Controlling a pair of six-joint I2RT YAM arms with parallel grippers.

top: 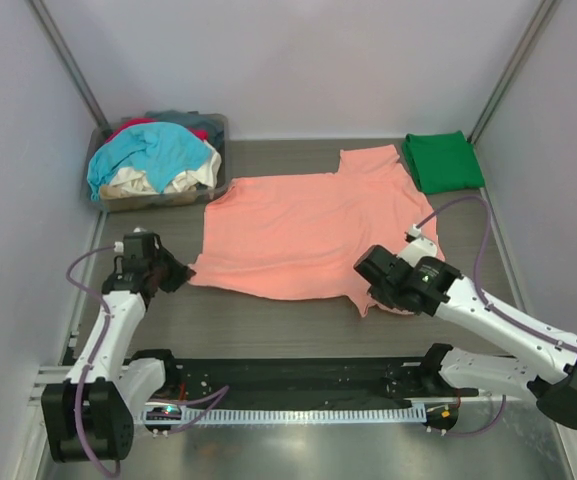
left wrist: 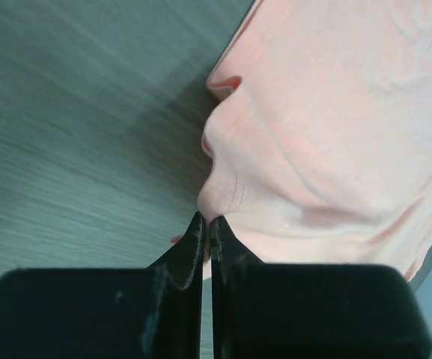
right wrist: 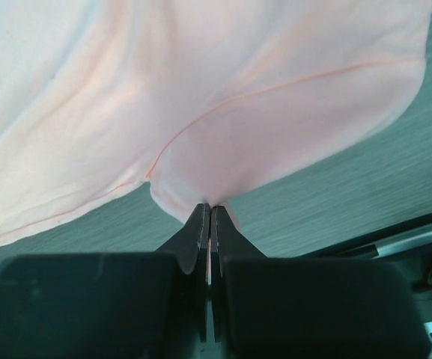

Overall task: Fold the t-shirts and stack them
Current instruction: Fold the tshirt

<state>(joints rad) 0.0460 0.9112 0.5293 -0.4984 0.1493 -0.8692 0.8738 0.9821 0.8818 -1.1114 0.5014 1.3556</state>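
Your left gripper [left wrist: 207,224] and right gripper [right wrist: 207,213] are both pinched tight on the near side of the pink shirt [top: 308,230], which lies spread on the table [top: 268,325]. You hold only a little cloth. If you pull too hard, it could slip out and bunch up.

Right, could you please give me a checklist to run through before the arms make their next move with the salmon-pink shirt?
1. Left gripper shut on the salmon-pink shirt at its near left edge: ok.
2. Right gripper shut on its near right corner: ok.
3. Shirt spread fairly flat on the table: ok.
4. Folded green shirt apart from the pink one: cannot tell, they lie very close.
5. Each grip holds a single cloth layer: cannot tell.
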